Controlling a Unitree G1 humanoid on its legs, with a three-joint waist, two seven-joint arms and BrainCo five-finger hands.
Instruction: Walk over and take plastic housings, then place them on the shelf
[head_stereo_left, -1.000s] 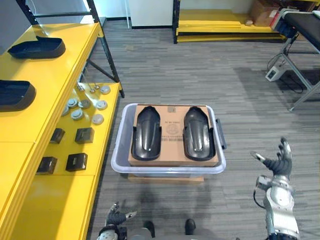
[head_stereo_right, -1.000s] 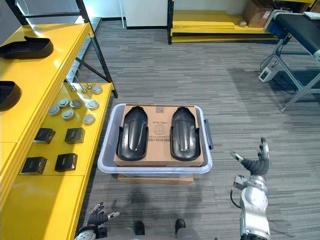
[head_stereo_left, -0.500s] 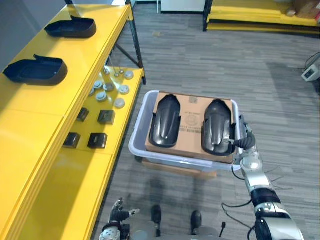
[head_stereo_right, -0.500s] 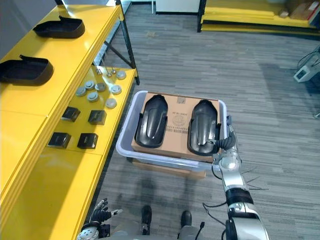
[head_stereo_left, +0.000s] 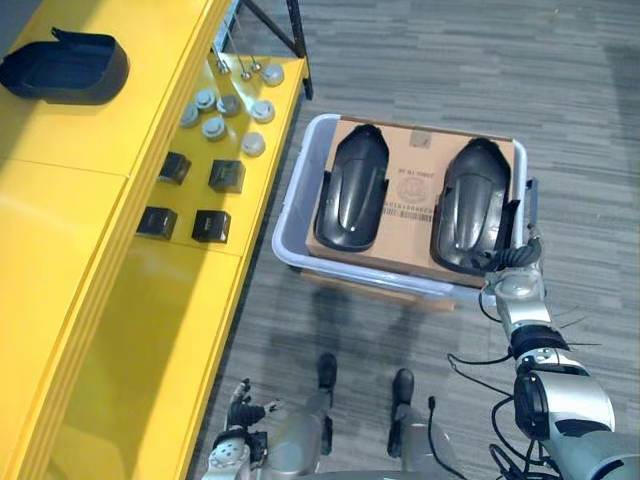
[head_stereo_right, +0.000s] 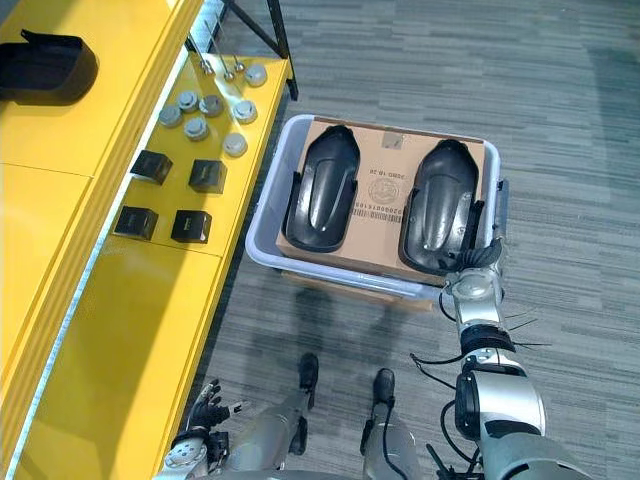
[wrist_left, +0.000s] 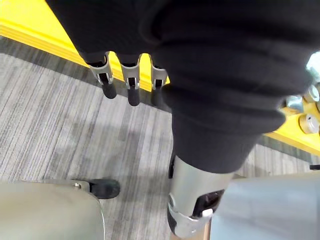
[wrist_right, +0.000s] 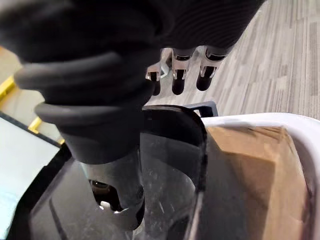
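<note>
Since a second ago the right hand has swung in from open air at the side to the near right corner of the tub, and the whole view has shifted with the robot's approach. On the left, one housing on the shelf already rests on the yellow shelf, with small black boxes and grey discs on the lower level. The left hand hangs low by the shelf edge, fingers straight, holding nothing. In the tub, the left housing and the right housing lie side by side on cardboard; its print is too small to read. The right hand reaches over the right housing's near end with fingers straight, closed round nothing yet. These glossy shells look stiff, light and slippery on the dome, so the rim probably offers the surest hold.
</note>
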